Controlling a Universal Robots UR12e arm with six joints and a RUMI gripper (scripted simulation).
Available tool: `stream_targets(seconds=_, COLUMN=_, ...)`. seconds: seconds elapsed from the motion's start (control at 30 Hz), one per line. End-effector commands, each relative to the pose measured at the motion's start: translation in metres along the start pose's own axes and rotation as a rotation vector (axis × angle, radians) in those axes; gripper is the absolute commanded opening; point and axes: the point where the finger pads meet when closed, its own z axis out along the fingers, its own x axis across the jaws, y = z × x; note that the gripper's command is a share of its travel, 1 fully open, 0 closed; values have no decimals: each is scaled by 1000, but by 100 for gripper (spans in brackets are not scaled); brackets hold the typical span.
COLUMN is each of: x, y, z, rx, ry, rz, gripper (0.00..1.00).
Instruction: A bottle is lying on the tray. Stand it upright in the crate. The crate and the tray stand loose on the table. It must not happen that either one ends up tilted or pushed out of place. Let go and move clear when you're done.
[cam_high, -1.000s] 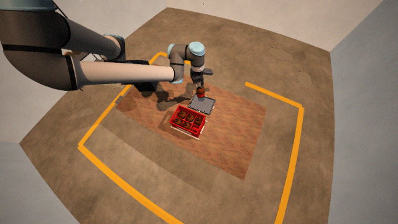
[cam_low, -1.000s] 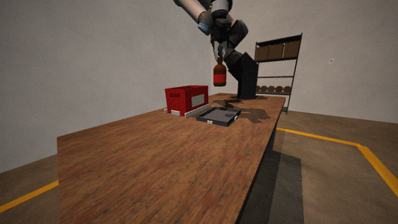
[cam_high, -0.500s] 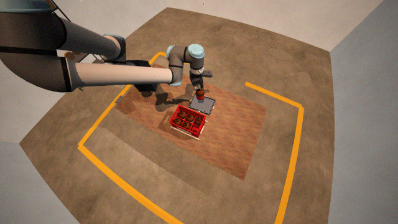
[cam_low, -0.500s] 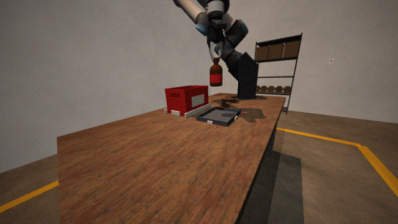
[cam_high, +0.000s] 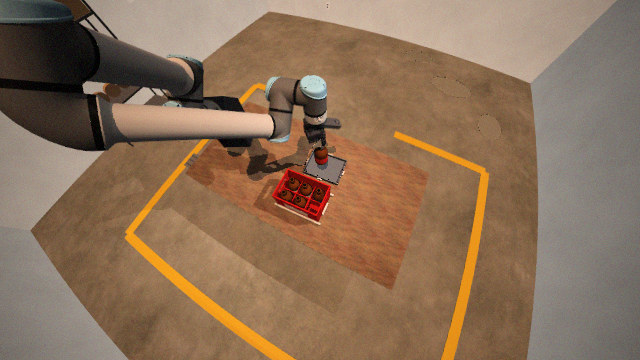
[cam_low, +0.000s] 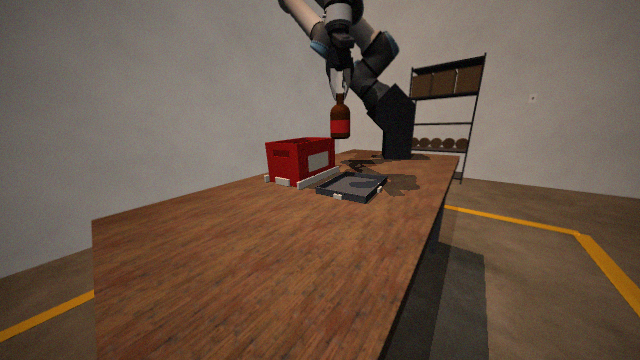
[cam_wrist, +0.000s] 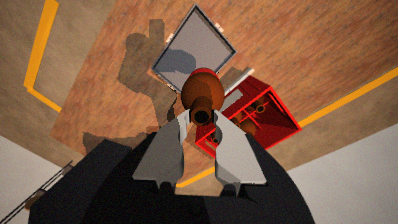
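Observation:
My gripper (cam_low: 340, 89) is shut on the neck of a brown bottle (cam_low: 340, 119) with a red label. The bottle hangs upright, high above the table, between the tray and the crate. In the wrist view the bottle (cam_wrist: 201, 94) shows from above between my gripper's fingers. It also shows in the overhead view (cam_high: 321, 155). The grey tray (cam_low: 352, 186) lies empty on the table below, seen also in the overhead view (cam_high: 325, 168) and the wrist view (cam_wrist: 195, 48). The red crate (cam_high: 299, 194) stands beside it and holds several brown bottles upright; it also shows in the side view (cam_low: 299, 158) and the wrist view (cam_wrist: 247, 117).
White blocks (cam_low: 301, 182) lie along the crate's base. A dark pedestal (cam_low: 398, 127) carries the arm at the table's far end. A metal shelf (cam_low: 441, 107) with boxes stands behind the table. Yellow floor lines (cam_high: 465, 265) ring the table.

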Motion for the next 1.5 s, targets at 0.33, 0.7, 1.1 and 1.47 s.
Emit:
stream_targets(seconds=0.33, x=28, y=16, z=-1, rx=1, ry=0, rz=0, gripper=0)
stream_targets(seconds=0.7, x=47, y=28, z=-1, rx=1, ry=0, rz=0, gripper=0)
stream_targets(seconds=1.1, x=69, y=41, z=-1, rx=1, ry=0, rz=0, gripper=0)
stream_targets(seconds=1.47, x=92, y=56, z=-1, rx=1, ry=0, rz=0, gripper=0)
